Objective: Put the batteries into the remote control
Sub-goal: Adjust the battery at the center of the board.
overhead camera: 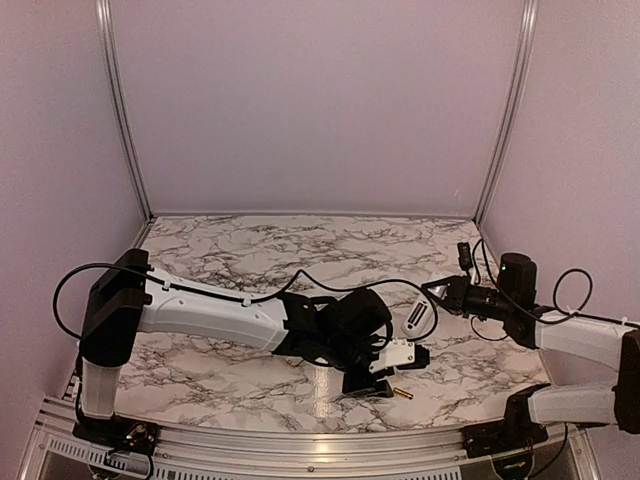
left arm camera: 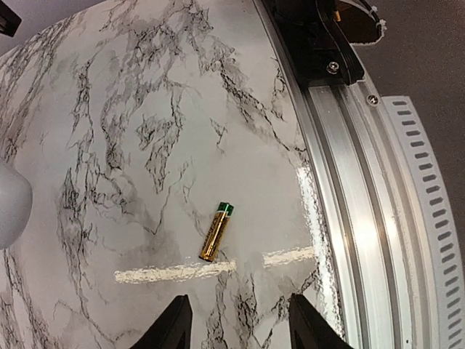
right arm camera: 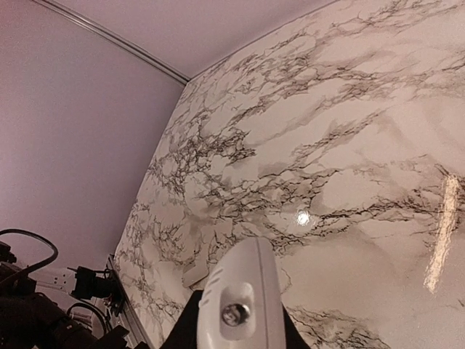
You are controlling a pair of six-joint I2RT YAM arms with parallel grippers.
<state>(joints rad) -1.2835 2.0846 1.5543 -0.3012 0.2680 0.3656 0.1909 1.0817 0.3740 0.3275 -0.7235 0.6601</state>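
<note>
A gold battery (left arm camera: 216, 231) with a green end lies on the marble table near the front rail, also seen from above as the gold battery (overhead camera: 402, 393). My left gripper (left arm camera: 240, 305) hovers just short of it, fingers spread with nothing between them; from above the left gripper (overhead camera: 368, 383) is low over the table's front middle. The white remote control (right arm camera: 243, 305) is seen end-on in the right wrist view, with a round metal spot in a recess on it. My right gripper (right arm camera: 238, 333) is shut on it. From above, the remote control (overhead camera: 417, 319) sticks out of the right gripper (overhead camera: 443, 298).
The aluminium front rail (left arm camera: 363, 218) runs close in front of the battery. A small flat white piece (right arm camera: 192, 275) lies on the table behind the remote. The left arm (overhead camera: 210, 315) stretches across the front of the marble table (overhead camera: 300, 250).
</note>
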